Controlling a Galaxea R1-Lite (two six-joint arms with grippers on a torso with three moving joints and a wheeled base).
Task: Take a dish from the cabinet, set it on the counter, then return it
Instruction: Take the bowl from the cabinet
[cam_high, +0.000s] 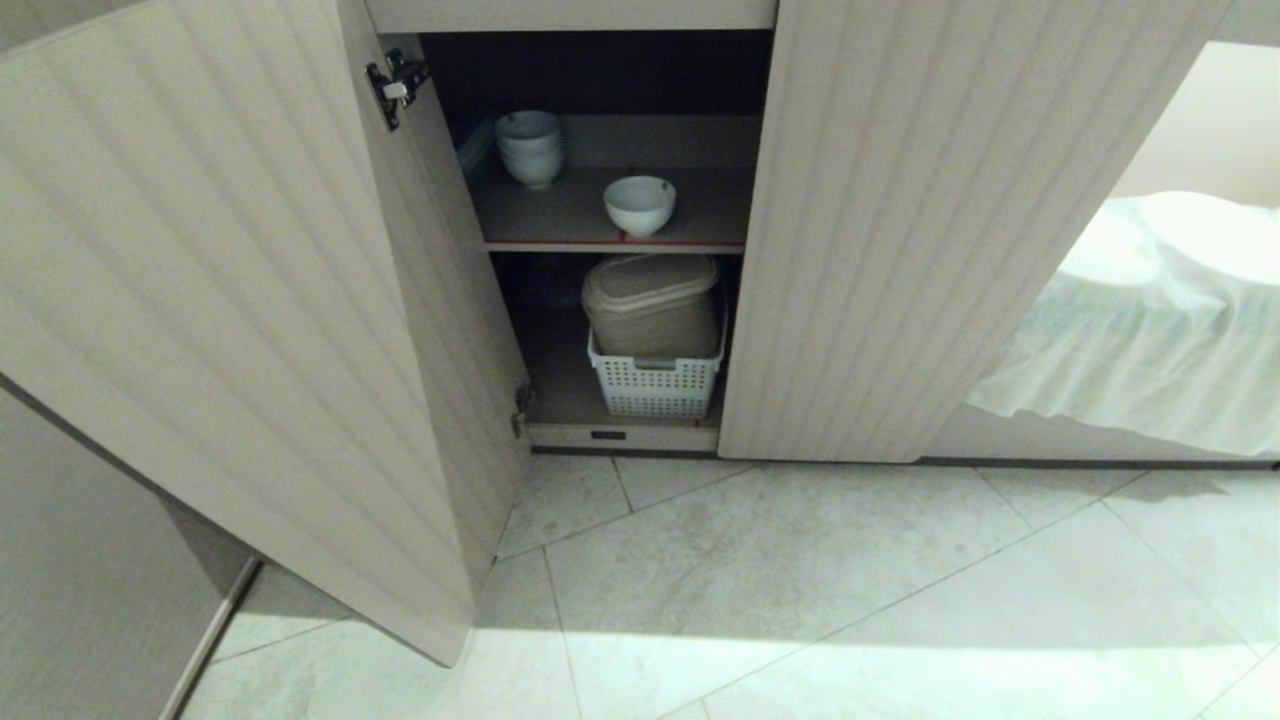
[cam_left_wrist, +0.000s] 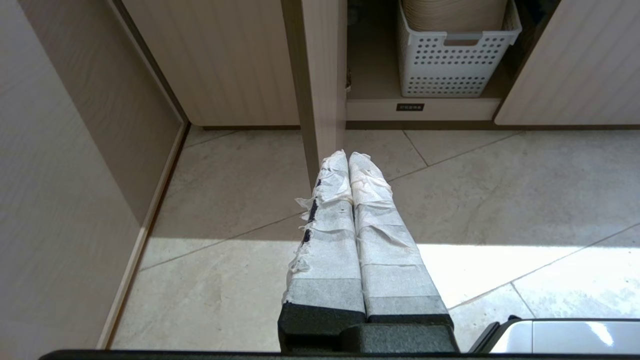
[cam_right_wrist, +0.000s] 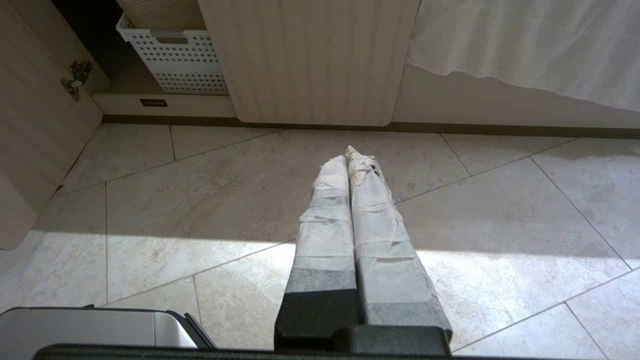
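The dish (cam_high: 640, 203), a small white bowl, stands alone near the front of the cabinet's upper shelf (cam_high: 540, 215), which has a red-taped edge. The cabinet's left door (cam_high: 230, 300) is swung wide open; its right door (cam_high: 900, 230) is closed. The counter is out of view. Neither arm shows in the head view. My left gripper (cam_left_wrist: 348, 156) hangs low over the floor tiles before the open door's edge, shut and empty. Over the floor in front of the closed door, my right gripper (cam_right_wrist: 346, 154) is likewise shut and empty.
A stack of white bowls (cam_high: 530, 147) sits at the back left of the upper shelf. Below, a white perforated basket (cam_high: 657, 385) holds a beige lidded container (cam_high: 650, 303). A white cloth (cam_high: 1140, 320) drapes the opening to the right. Light stone tiles (cam_high: 800, 580) cover the floor.
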